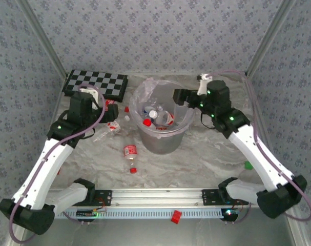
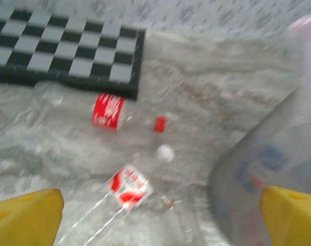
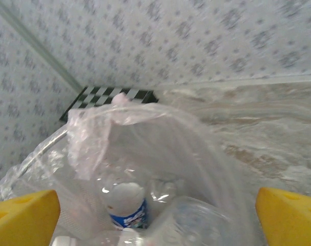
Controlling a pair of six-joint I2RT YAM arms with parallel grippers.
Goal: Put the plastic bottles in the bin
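Top external view: the bin (image 1: pixel 163 144) stands mid-table with several plastic bottles (image 1: pixel 156 117) already inside. A red-labelled bottle (image 1: pixel 130 152) lies on the table just in front of it. More lie to its left, near the chequered board (image 1: pixel 96 84) and close under the left gripper (image 1: pixel 105 111). The right gripper (image 1: pixel 182 96) hangs over the bin's far rim.

Left wrist view, blurred: the left gripper (image 2: pixel 159 220) has its yellow fingers spread wide with nothing between them. Below it lies a white-capped bottle (image 2: pixel 128 187), and beyond that a red-capped bottle (image 2: pixel 108 110) sits just beside the board's edge. These bottles are clear, round and probably light, so an off-centre close could squirt one sideways or roll it into its neighbour. The bin's wall (image 2: pixel 268 169) is near the right-hand finger, and a descent that drifts that way could knock the bin.

Right wrist view: the right gripper (image 3: pixel 155 220) is also spread and empty, looking down into the bin at a blue-labelled bottle (image 3: pixel 127 207). The thin liner (image 3: pixel 119 120) billows up around the opening. A finger dipping or pulling back carelessly could snag that film and drag it, or tip the bin.
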